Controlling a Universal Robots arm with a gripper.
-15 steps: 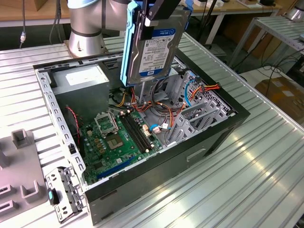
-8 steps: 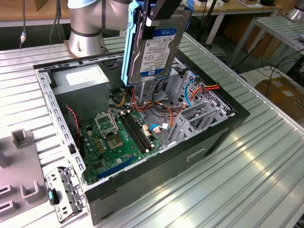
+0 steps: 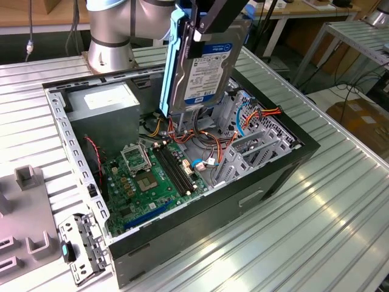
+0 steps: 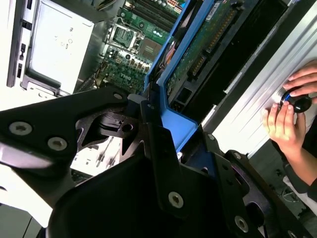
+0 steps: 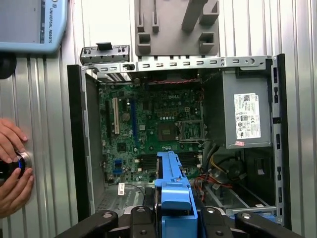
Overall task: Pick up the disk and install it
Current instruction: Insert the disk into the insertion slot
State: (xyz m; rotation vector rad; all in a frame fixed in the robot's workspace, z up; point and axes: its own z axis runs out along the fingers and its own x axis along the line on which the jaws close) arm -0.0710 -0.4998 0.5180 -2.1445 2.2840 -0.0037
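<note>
Disk [image 3: 203, 70], flat grey metal edged with blue plastic rails, hangs clamped in my claw [image 3: 208, 25]; boxy steel case [image 3: 273, 182] below.

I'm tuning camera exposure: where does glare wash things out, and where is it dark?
Exterior view: the table glares white along that view's left; the disk is evenly lit. Second wrist view: the power supply is blown out. First wrist view: the computer case is dark beside the power supply.

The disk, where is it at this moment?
In the exterior view the disk hangs upright in the shut gripper at top centre, above the open computer case, near its green board.
</note>
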